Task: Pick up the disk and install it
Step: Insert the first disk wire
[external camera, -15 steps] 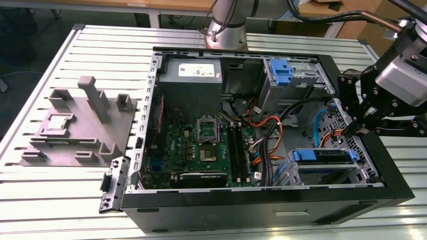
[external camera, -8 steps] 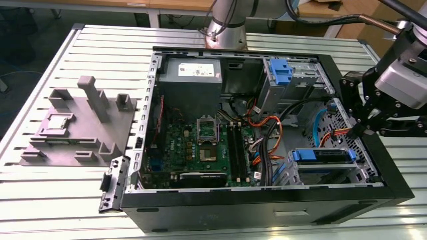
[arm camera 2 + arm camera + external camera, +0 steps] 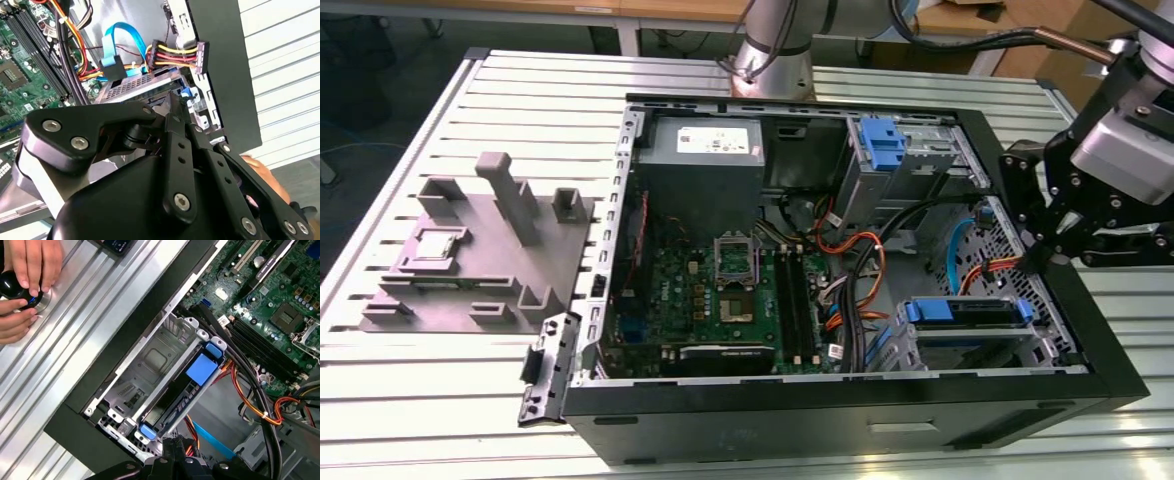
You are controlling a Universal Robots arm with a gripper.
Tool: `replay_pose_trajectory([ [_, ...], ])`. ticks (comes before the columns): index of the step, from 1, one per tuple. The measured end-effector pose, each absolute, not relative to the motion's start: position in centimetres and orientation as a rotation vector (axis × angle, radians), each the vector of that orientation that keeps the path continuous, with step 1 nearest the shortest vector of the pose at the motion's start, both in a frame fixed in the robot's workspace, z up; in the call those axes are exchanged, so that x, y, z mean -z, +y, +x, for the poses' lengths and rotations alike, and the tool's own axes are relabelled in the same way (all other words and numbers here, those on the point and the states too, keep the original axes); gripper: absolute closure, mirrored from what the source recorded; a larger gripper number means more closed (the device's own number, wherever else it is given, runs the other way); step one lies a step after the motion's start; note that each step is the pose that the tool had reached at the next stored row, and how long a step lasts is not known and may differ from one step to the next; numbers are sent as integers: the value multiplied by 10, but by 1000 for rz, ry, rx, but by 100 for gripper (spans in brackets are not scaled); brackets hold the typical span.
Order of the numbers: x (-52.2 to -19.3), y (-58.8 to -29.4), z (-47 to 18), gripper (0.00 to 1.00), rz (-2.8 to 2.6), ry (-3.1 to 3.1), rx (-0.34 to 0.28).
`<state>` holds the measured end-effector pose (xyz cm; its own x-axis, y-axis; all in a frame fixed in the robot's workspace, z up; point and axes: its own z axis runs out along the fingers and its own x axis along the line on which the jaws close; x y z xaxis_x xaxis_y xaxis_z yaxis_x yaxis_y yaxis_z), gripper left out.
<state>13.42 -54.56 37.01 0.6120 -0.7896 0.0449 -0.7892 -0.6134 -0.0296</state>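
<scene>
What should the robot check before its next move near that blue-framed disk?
1. Disk in sight: ok, it stands on edge in the silver drive bay.
2. Tool near the disk: ok, it hovers close to one blue end tab.
3. Disk fully seated: cannot tell.
4. Cables clear: cannot tell, orange and yellow wires run close beside the bay.
5. Person's hands out of the case: ok, they are over the table, outside it.
</scene>
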Motion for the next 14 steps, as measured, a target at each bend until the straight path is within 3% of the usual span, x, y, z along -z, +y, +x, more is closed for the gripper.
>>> replay_pose_trajectory([
  [14,-369,-535,139,90,-2834,1387,101],
])
